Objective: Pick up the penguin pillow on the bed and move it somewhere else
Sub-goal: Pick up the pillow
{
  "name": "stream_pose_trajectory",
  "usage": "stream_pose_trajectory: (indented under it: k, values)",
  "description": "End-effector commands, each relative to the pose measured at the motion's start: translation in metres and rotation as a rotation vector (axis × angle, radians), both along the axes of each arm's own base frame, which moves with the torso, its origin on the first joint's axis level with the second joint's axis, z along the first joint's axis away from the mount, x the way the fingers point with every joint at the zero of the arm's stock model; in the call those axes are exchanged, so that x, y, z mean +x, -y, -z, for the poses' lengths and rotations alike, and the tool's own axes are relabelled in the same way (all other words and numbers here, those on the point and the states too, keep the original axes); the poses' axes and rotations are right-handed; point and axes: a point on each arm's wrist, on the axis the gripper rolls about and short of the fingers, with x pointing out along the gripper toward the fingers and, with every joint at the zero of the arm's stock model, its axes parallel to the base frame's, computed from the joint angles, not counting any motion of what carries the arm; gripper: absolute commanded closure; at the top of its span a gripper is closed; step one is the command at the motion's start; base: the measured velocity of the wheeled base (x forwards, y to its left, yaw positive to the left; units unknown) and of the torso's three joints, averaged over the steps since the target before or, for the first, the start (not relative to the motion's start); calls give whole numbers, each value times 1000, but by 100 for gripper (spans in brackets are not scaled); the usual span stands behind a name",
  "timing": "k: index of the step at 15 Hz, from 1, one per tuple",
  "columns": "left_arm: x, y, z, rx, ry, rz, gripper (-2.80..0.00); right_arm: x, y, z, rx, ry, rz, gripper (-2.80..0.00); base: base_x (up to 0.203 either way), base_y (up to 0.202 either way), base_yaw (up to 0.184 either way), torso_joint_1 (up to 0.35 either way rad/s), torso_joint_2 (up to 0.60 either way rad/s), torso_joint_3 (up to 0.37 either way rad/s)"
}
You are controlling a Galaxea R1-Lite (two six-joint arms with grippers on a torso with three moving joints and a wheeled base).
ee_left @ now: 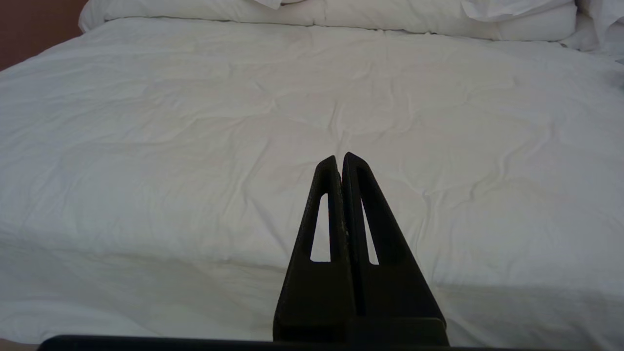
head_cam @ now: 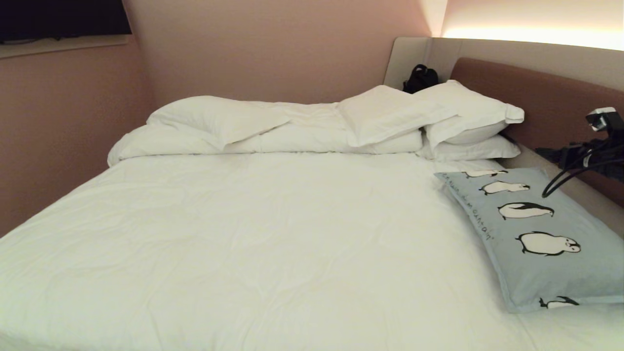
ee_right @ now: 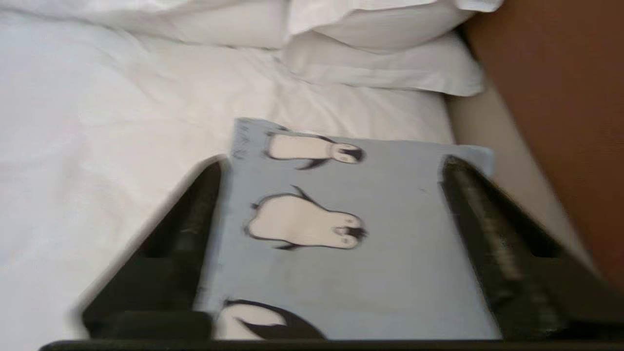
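Note:
The penguin pillow (head_cam: 575,273), light blue with black-and-white penguins, lies flat near the right edge of the bed (head_cam: 268,234), just in front of the white pillows. My right arm (head_cam: 602,151) reaches in from the far right, above the pillow's head end. In the right wrist view the right gripper (ee_right: 334,162) is open, its two black fingers spread wide over the penguin pillow (ee_right: 399,243) with nothing held between them. The left gripper (ee_left: 341,157) is shut and empty, parked low in front of the white sheet (ee_left: 195,146).
Two stacked white pillows (head_cam: 468,117) and a folded white duvet (head_cam: 243,126) lie along the far side. A brown headboard (head_cam: 551,97) and beige frame ledge (head_cam: 585,195) border the right. A black bag (head_cam: 420,78) sits in the corner. A pink wall (head_cam: 58,122) stands on the left.

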Motion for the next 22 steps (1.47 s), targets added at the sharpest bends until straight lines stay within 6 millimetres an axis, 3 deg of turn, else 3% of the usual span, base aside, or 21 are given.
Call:
stream_pose_trajectory:
  k: [1,5,9,12,15,17,20,22]
  values:
    - [0,0,0,-1,0,-1,0,-4,-3,-10,145,17,-66,0,0,0,0,0,0,0]
    - [0,0,0,1,1,-1,0,-14,-10,-31,246,44,-102,0,0,0,0,0,0,0]
    - [0,0,0,-1,1,-1,0,-28,-18,-34,293,-1,-64,0,0,0,0,0,0,0]
    - [0,0,0,-1,0,-1,0,-44,-4,-12,363,-69,33,0,0,0,0,0,0,0]
    - [0,0,0,-1,0,-1,0,-71,38,16,488,-118,173,0,0,0,0,0,0,0]
    - [0,0,0,-1,1,-1,0,-82,60,46,576,-169,247,0,0,0,0,0,0,0]
    - [0,0,0,-1,1,-1,0,-105,67,73,636,-241,308,0,0,0,0,0,0,0]
    - [0,0,0,-1,1,-1,0,-125,61,74,641,-256,324,0,0,0,0,0,0,0]
